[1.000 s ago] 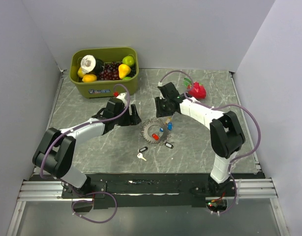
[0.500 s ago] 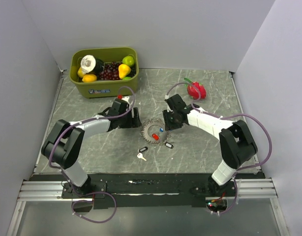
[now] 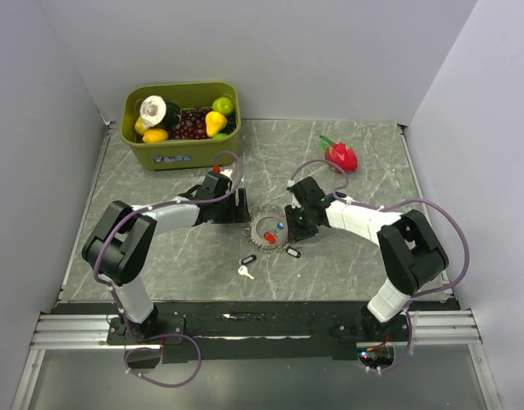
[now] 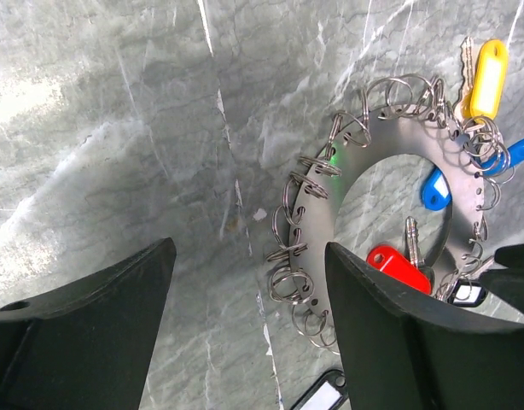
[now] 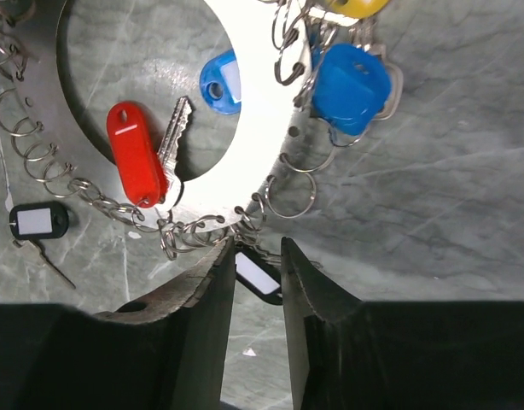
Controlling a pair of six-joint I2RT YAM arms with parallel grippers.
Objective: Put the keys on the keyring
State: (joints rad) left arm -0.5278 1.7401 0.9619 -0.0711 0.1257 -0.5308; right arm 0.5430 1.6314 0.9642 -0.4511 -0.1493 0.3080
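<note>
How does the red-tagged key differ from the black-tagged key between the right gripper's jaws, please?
Colour: the red-tagged key has a red head; the black-tagged key has a black head with a white label. Place: the red-tagged key lies inside the hole of the metal disc; the black-tagged key lies outside its rim, between the jaws of the right gripper. Blade: the red one's shows fully; the black one's is hidden. Both lie on the table.

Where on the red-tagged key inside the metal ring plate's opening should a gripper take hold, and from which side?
Pinch the red tag across its long edges, at the end away from the ring plate, coming straight down. It lies flat on the table inside the plate's opening. Its key blade splays away from it there, so that end looks clearest.
</note>
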